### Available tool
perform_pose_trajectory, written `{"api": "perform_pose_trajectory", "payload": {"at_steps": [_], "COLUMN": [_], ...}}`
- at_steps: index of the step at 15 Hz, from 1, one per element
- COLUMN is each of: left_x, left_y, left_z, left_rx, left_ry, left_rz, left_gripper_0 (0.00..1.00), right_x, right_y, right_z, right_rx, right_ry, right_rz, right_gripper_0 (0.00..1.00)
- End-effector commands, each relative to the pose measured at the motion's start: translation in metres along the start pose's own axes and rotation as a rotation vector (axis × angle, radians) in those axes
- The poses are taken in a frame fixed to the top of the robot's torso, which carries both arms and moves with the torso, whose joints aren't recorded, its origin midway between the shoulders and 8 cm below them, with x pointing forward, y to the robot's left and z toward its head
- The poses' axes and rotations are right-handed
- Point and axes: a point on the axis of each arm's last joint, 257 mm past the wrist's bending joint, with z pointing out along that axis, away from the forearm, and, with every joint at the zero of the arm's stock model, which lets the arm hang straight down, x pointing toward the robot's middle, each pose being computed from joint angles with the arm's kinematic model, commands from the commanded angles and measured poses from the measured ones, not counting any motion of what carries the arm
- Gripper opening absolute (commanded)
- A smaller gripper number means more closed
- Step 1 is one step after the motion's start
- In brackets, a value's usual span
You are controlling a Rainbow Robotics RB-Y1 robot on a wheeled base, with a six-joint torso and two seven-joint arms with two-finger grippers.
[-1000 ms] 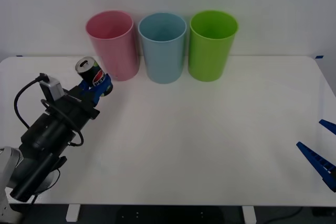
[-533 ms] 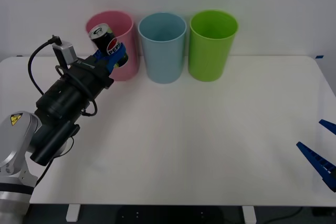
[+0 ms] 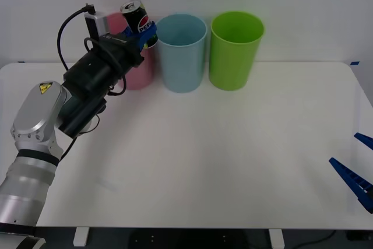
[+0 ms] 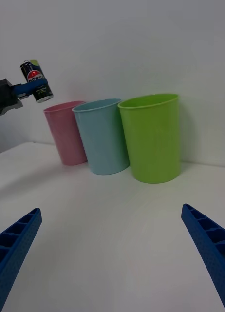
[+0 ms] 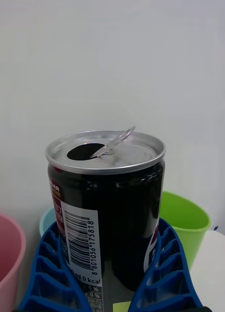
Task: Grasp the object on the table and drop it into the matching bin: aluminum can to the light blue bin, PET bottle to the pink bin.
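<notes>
My left gripper (image 3: 144, 32) is shut on the aluminum can (image 3: 136, 17), a small dark can with a silver top and a raised tab (image 5: 105, 204). It holds the can in the air, higher than the pink bin (image 3: 135, 65) and just left of the light blue bin's (image 3: 181, 53) rim. Blue ribbed fingers (image 5: 46, 273) clasp both sides of the can. From the right wrist, the can (image 4: 36, 80) hangs higher than the pink bin (image 4: 66, 132) and to its left. My right gripper (image 3: 355, 170) rests open at the table's (image 3: 233, 161) right front edge.
A lime green bin (image 3: 235, 49) stands right of the light blue bin, all three in a row at the table's far edge against a white wall. The wide white tabletop stretches in front of them.
My left arm has lifted the can from beside the pink bin up and to the right, now higher than the pink bin near the light blue bin's rim. The right arm has not moved.
</notes>
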Motion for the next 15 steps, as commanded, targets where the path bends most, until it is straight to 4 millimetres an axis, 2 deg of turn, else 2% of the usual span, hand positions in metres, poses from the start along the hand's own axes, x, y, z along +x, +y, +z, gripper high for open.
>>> {"api": "perform_pose_trajectory", "payload": {"at_steps": [1,5,9,15], "left_x": [-0.002,-0.004,-0.006,0.001], "left_y": [0.003,0.006,0.005,-0.009], "left_z": [0.029,0.072,0.105,0.140], "left_rx": [-0.007,-0.042,-0.094,-0.143], "left_ry": [0.016,0.049,0.079,0.118], "left_rz": [0.007,0.031,0.071,0.117], "left_gripper_0": [0.00,0.00,0.00,0.00], "right_x": [0.000,0.000,0.000,0.000], "right_y": [0.000,0.000,0.000,0.000], "right_z": [0.000,0.000,0.000,0.000], "right_rx": [0.000,0.000,0.000,0.000], "right_ry": [0.000,0.000,0.000,0.000], "right_rz": [0.000,0.000,0.000,0.000], "right_gripper_0": [1.00,1.00,1.00,1.00]}}
